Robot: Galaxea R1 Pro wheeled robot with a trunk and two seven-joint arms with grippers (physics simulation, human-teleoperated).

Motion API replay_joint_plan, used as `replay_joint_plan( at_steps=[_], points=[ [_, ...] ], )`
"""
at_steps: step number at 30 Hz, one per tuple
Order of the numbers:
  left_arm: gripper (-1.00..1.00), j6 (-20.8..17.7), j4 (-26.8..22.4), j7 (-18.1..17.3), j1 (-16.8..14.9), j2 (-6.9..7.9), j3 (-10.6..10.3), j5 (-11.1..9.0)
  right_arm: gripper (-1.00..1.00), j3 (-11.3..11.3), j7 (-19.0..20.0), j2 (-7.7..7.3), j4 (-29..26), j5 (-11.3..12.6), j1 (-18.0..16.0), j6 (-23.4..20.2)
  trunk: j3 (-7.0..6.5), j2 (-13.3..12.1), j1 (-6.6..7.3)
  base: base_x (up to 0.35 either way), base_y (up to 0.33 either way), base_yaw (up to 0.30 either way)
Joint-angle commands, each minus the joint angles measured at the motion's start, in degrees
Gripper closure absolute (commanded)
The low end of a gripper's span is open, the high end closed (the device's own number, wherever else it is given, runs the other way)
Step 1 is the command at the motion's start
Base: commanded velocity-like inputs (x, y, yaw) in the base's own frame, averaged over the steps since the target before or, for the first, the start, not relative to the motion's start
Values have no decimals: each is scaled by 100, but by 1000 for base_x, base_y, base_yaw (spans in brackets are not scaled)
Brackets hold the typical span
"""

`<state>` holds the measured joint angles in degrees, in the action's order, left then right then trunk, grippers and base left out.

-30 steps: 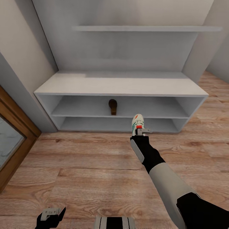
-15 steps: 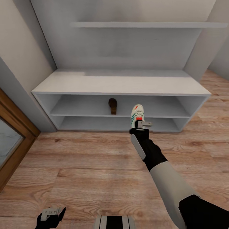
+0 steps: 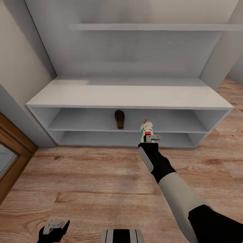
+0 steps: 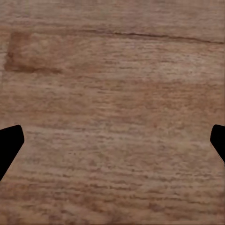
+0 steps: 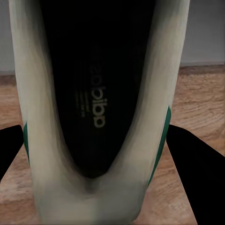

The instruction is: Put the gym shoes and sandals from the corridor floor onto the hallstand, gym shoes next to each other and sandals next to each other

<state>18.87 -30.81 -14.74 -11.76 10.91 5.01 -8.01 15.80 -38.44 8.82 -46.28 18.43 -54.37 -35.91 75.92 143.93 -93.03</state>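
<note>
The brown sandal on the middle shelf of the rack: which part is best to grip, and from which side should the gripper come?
Probably the near end of the sandal, approached from the open front of the hallstand. It lies lengthwise, pointing out of the slot, and the bench top closes off any approach from above. A low, level reach, fingers closing across its narrow width, seems safest.

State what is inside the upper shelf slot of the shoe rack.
One brown sandal stands in the upper slot of the shoe rack. The gym shoe held by the right gripper covers part of that slot.
</note>
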Motion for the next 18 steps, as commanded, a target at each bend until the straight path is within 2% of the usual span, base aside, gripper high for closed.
replay_joint_plan(
  at_steps=[1, 5, 18],
  points=[
    [-100, 0, 5, -56, -2, -1, 12, -60, 100, 20, -56, -4, -5, 56, -5, -11, 4, 1, 0, 36, 0, 0],
    [-100, 2, 5, -56, -2, -1, 10, -60, 100, 24, -56, -4, -4, 56, -7, -12, 4, 1, 0, 143, -28, 0],
    [-100, 3, 5, -56, -2, -1, 11, -60, 100, 28, -53, -4, -4, 56, -4, -12, 4, 1, 0, 303, -136, 0]
  ],
)
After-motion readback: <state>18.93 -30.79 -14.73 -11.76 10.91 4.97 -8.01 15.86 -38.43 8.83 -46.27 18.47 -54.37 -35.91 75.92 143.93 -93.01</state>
